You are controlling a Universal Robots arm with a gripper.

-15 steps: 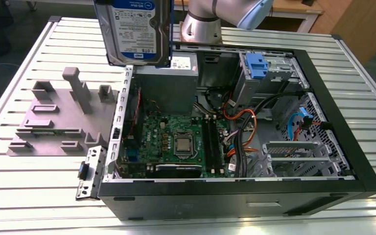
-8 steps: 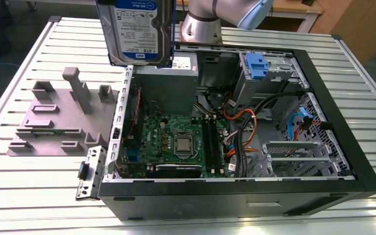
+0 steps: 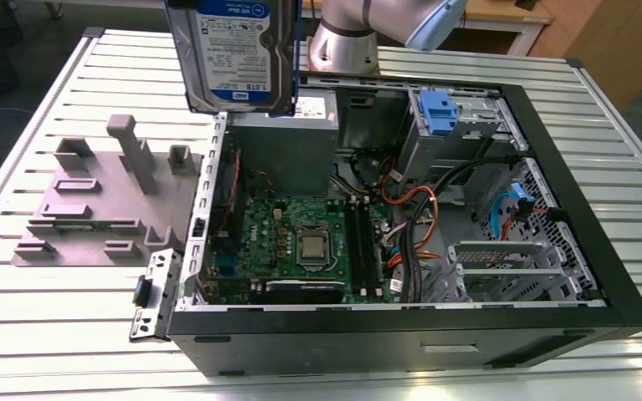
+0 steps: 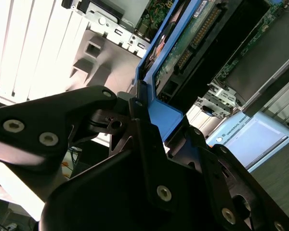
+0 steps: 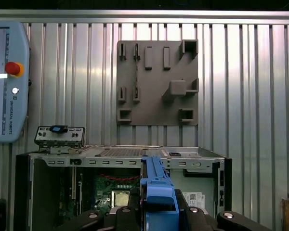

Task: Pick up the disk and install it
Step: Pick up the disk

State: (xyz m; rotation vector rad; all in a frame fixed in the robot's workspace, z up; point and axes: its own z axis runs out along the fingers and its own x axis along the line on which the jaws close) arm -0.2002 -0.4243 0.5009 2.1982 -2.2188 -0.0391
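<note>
In the exterior view the disk [image 3: 231, 54] loses its upper end to the picture's top edge, as does the arm [image 3: 349, 38] beside it. In the first wrist view the gripper [image 5: 159, 207] hides the disk's near end, and a pendant [image 5: 7, 82] is cropped by the picture's edge.

One table [image 3: 64, 342] is carrying one open case [image 3: 588, 242] and one grey fixture plate [image 3: 81, 209]; one arm [image 3: 343, 38] with one claw [image 4: 161, 120] is gripping one disk [image 3: 235, 54]; one pendant [image 5: 7, 82] is showing nearby.
</note>
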